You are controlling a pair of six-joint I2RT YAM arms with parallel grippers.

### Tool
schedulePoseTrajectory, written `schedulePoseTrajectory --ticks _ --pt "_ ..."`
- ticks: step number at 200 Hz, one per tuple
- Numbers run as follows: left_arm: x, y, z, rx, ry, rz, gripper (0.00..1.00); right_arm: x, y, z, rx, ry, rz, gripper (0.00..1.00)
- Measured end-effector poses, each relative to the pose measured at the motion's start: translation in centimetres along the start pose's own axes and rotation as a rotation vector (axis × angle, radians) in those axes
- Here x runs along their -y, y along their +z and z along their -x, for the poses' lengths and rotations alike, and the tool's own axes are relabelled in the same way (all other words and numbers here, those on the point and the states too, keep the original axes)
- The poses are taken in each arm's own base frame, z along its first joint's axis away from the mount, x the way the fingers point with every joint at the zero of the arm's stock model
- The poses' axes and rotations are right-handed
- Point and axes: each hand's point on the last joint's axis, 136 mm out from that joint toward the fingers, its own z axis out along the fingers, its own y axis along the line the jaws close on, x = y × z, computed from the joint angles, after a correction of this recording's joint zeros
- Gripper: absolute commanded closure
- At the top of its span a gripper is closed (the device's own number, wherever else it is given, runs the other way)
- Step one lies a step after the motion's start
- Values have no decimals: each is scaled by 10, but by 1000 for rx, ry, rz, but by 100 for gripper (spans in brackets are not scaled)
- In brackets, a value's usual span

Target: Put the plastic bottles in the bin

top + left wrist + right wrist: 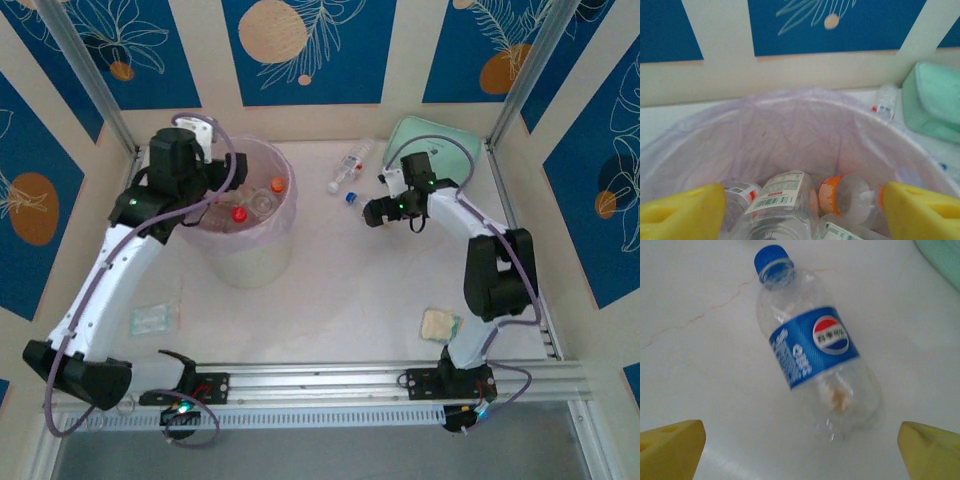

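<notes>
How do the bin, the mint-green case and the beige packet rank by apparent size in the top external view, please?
1. bin
2. mint-green case, though it is partly hidden
3. beige packet

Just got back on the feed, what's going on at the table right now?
The job is getting plastic bottles into the bin. The left gripper hangs open over it, holding nothing, with several bottles lying inside. The right gripper is open above a blue-capped bottle lying on the table, not touching it. A white-capped bottle lies farther back, beside the mint-green case.
</notes>
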Motion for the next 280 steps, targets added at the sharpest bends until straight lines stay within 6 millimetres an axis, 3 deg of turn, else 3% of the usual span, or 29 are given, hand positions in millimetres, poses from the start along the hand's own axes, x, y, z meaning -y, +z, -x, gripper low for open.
schedulePoseTrajectory --ticks 16,39,66,76,106,128,153,170,194,218,252,280 --pt "2 -17 14 33 1 -15 15 5 17 5 -20 -57 -1 1" --pt "4 -30 15 38 -1 -36 14 13 41 5 -70 -103 -3 3" --pt "8 -32 9 10 -3 -62 14 17 62 -4 -126 -121 3 27" --pt "9 -32 6 0 -10 -72 14 17 65 -8 -141 -130 7 31" --pt "13 -32 2 -11 -26 -95 14 15 64 -10 -148 -120 10 54" --pt "16 -32 1 -16 -47 -116 14 13 57 -13 -145 -115 10 64" --pt "27 -32 1 -14 -96 -180 14 4 28 -11 -106 -100 15 66" --pt "38 -32 1 -14 -140 -242 13 -7 -6 -1 -26 -89 29 67" --pt "53 -32 4 -13 -203 -328 2 -27 -58 18 132 -87 34 68" --pt "70 -29 11 -7 -238 -405 0 -67 -114 29 331 -103 95 77" --pt "111 -21 5 -43 -242 -514 0 -138 -191 34 575 -177 262 78" --pt "142 -25 6 -46 -246 -602 1 -185 -225 36 659 -266 374 78"
